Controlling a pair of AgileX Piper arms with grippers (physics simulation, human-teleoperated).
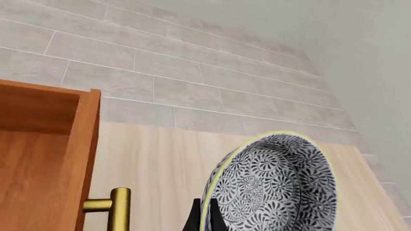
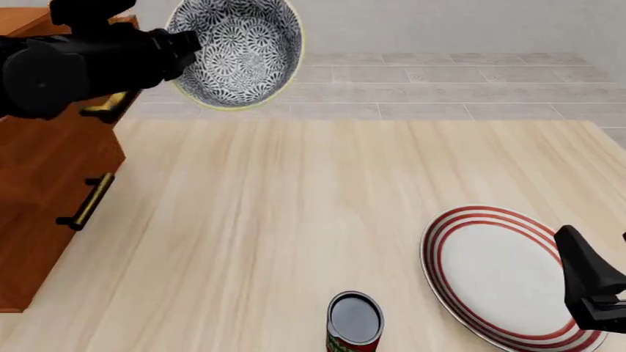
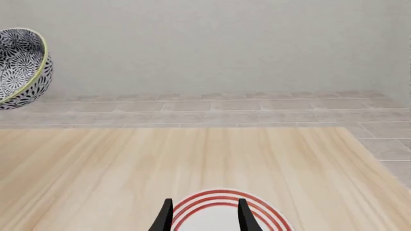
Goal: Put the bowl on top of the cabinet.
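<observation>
The bowl (image 2: 240, 48), white with a dense blue-grey floral pattern, hangs tilted in the air beside the top right corner of the cabinet (image 2: 49, 169). My left gripper (image 2: 184, 50) is shut on the bowl's rim. In the left wrist view the bowl (image 1: 276, 187) fills the lower right, with the dark fingers (image 1: 200, 217) clamped on its edge and the cabinet (image 1: 38, 159) with a brass handle (image 1: 114, 204) alongside. My right gripper (image 2: 599, 268) is open, low over the table at the near right, nothing between its fingers. The right wrist view catches the bowl (image 3: 19, 67) far off, and the right gripper (image 3: 204, 215).
A flat white plate (image 2: 499, 275) with red rings lies on the table at the near right, just under the right gripper. A dark can (image 2: 354, 323) stands at the table's front edge. A tiled floor and grey wall lie beyond the table.
</observation>
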